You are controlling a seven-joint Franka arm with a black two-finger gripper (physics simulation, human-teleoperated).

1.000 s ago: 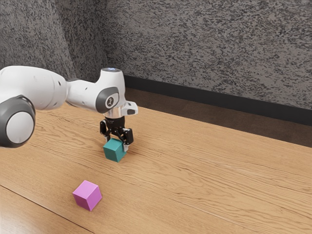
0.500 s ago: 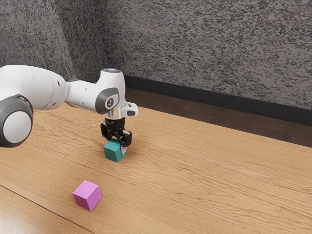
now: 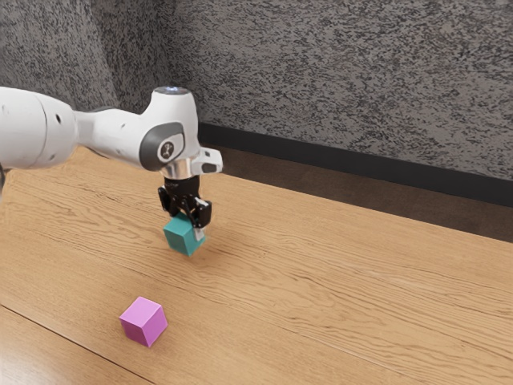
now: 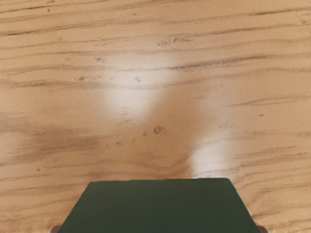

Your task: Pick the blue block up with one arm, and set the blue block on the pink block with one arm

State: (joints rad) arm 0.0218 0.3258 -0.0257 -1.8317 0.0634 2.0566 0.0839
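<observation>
The blue block [image 3: 183,239] sits clamped in the end effector [image 3: 186,224], above the table [image 3: 337,281].

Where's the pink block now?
Exterior view, lower left: the pink block sits on the table, apart from the blue block, nearer the camera.

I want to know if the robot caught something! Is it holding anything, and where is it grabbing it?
Yes. The gripper holds the blue block, pinching its upper part from two opposite sides.
</observation>
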